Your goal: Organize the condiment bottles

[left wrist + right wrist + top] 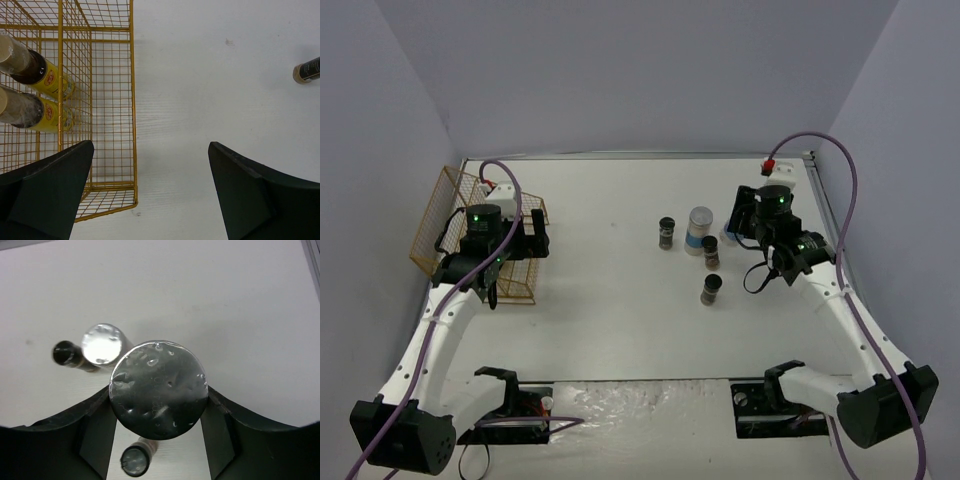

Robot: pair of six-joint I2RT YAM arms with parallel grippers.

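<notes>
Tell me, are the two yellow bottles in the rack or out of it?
In. The left wrist view shows both bottles enclosed by the wire walls of the rack, on its mesh floor.

Yellow bottles point(47, 79) cut off at left edge
Dark jar point(307, 71) clipped at right; grey-lidded jar point(159, 390) has its body hidden beneath its lid.

Jar lid point(159, 390): shiny foil (v. dimpled)

Bright, even light from above washes the white worktop point(610, 330); shadows are faint and soft, and the grey-lidded jar point(159, 390) glints on top
</notes>
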